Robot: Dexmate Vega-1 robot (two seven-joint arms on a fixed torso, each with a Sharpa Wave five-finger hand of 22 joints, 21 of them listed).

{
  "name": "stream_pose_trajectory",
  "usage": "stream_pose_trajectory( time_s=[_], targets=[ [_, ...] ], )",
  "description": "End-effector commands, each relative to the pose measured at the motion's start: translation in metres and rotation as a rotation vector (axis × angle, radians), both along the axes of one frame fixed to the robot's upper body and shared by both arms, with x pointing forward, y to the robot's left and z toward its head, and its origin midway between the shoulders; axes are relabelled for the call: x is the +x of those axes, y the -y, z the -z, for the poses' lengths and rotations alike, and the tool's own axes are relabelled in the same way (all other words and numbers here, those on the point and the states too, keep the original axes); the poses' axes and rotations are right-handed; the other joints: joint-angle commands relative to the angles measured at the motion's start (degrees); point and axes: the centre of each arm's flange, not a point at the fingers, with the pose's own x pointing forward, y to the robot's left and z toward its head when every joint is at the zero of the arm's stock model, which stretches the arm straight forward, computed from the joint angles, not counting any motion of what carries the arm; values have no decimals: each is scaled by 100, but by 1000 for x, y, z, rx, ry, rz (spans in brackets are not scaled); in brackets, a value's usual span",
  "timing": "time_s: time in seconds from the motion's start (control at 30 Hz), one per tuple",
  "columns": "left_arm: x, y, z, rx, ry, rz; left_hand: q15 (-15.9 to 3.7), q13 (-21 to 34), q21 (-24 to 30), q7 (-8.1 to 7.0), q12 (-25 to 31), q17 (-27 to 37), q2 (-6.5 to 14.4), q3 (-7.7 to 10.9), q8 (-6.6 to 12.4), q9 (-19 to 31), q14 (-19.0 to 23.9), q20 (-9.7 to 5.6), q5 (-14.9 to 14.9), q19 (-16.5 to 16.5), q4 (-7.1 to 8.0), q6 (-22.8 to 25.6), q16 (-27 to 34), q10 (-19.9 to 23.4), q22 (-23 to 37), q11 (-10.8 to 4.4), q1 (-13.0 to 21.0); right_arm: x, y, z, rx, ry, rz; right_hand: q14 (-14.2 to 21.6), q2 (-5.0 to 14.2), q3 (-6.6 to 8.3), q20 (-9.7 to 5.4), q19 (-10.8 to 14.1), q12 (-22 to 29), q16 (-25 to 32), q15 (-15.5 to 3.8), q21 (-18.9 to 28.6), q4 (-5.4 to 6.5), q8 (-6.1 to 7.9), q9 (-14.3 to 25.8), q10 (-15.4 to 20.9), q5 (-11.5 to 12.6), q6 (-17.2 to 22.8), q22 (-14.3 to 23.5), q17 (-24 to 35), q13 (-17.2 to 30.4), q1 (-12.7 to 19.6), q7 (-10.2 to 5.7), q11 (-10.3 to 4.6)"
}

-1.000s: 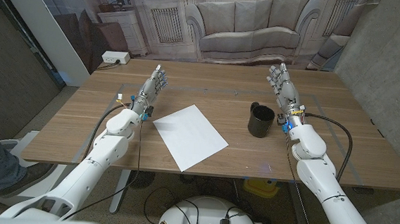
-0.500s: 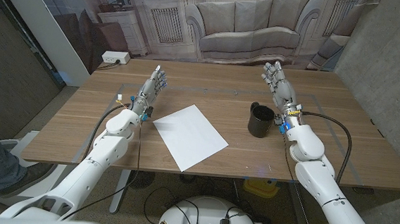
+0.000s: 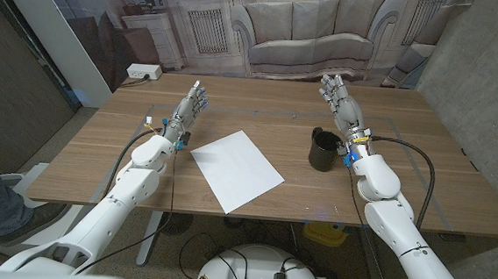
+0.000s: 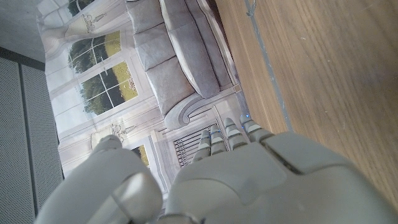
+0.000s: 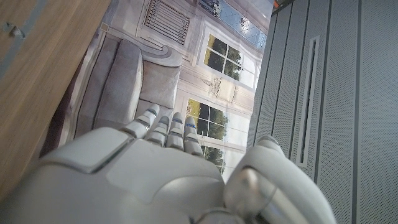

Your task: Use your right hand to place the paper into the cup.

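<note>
A white sheet of paper (image 3: 235, 169) is lying flat on the wooden table (image 3: 99, 151), near the front edge and a little to the robot's left of the middle. It is plain, blank and uncreased, a rectangle turned diagonally so that one corner is pointing toward the robot and the opposite one toward the far side; its long axis is running from far-left to near-right. Just beyond its right corner a dark cup (image 3: 323, 151) is standing upright with its mouth facing up and a small handle sticking out on the side toward the paper. The right hand (image 3: 340, 99) is reaching past the cup on its far right side, grasping nothing, fingers extended and slightly spread. Across the table the left hand (image 3: 193, 104) is stretching forward beyond the paper's left corner, also released and empty, fingers straight and close together. Behind the table a backdrop printed with a sofa (image 3: 307, 36) and panelled walls is hanging.
</note>
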Motion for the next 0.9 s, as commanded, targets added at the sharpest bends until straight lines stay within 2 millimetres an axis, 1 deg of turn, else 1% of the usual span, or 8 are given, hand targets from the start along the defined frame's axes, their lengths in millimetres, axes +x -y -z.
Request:
stream_pose_trajectory(
  time_s=[0.03, 0.23, 0.4, 0.47, 0.77, 0.9],
  targets=[
    [1, 2, -6, 3, 9, 7, -48, 34, 37, 20, 25, 24, -3, 3, 37, 32, 35, -460, 11, 24, -6, 91, 10, 29, 19, -30, 57, -8, -6, -3, -18, 40, -12, 71, 11, 33, -258, 61, 50, 38, 6, 40, -38, 58, 17, 63, -11, 50, 11, 21, 4, 61, -12, 37],
    [3, 3, -10, 5, 18, 10, -43, 34, 38, 20, 27, 24, 1, -1, 34, 33, 38, -459, 10, 28, -8, 91, 9, 38, 19, -35, 61, -12, -9, -6, -28, 61, -16, 81, 13, 32, -261, 73, 50, 34, -2, 40, -46, 60, 17, 78, -14, 73, 11, 20, 3, 71, -16, 20],
    [4, 4, -11, 0, 21, 15, -54, 34, 37, 19, 26, 24, 4, -4, 34, 33, 37, -458, 9, 29, -9, 95, 7, 41, 19, -28, 64, -13, -12, -7, -33, 74, -22, 85, 14, 30, -262, 79, 48, 27, 1, 37, -56, 53, 18, 92, -18, 78, 12, 19, 2, 81, -17, 35],
    [5, 4, -11, -1, 22, 15, -52, 34, 37, 20, 27, 24, 5, -6, 33, 33, 41, -458, 8, 30, -10, 95, 9, 44, 19, -32, 65, -13, -13, -7, -36, 78, -23, 89, 13, 29, -261, 80, 46, 25, 0, 35, -60, 53, 18, 94, -19, 85, 12, 19, 1, 85, -19, 10],
    [11, 3, -11, -6, 14, 23, -56, 34, 36, 24, 24, 25, 12, -13, 32, 33, 49, -443, 5, 31, -13, 105, 8, 47, 20, -40, 72, -11, -18, -9, -44, 95, -36, 80, 17, 24, -267, 91, 29, 8, 3, 30, -72, 39, 18, 87, -25, 89, 12, 19, -1, 97, -17, 21],
    [15, 4, -7, -46, 3, 48, -56, 34, 38, 22, 26, 25, 14, -15, 31, 33, 53, -445, 4, 37, -14, 104, 9, 55, 20, -42, 74, -10, -19, -9, -39, 96, -45, 70, 22, 23, -265, 86, 10, 0, -2, 25, -76, 26, 18, 52, -28, 67, 12, 20, -1, 100, -7, 27]
  ],
)
